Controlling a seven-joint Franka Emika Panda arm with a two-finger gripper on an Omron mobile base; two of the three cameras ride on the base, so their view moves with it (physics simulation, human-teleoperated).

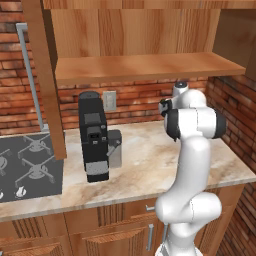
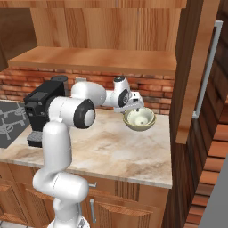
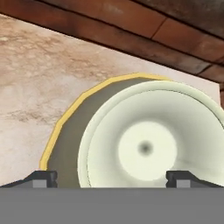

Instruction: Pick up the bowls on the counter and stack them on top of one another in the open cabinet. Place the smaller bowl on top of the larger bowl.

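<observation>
Arm rises from base, bends at a dark elbow joint and reaches fwd and low over the counter (image 2: 111, 151), wrist turned down toward the far corner by the brick wall (image 1: 75, 100). Gripper (image 2: 132, 110) hangs just above the bowls, jaws spread wide with nothing between them; in hand view the two dark fingertips (image 3: 41, 178) stand far apart at the bottom, the left at the larger bowl's rim, the right over the inside of the smaller bowl. Right base view: larger bowl (image 2: 139, 120) sits on the counter near the back wall, close to the open cabinet (image 2: 102, 60) side panel, cream inside, olive-tan rim; whether gripper touches the rim cannot be told. Hand view: smaller bowl (image 3: 153, 140), pale cream-green, sits inside the larger bowl (image 3: 65, 140), shifted to one side so a crescent of the olive wall and yellow rim shows; the pair is on the counter (image 3: 39, 78), not on the cabinet shelf. Left base view: arm body hides the bowls; seen instead are a black coffee machine (image 1: 94, 137) on the counter (image 1: 145, 160), a wall outlet (image 1: 109, 100), the grey stove top (image 1: 27, 167), the bare cabinet shelf (image 1: 145, 67) and the door's steel bar handle (image 1: 30, 75). No legible writing or brand marks.
</observation>
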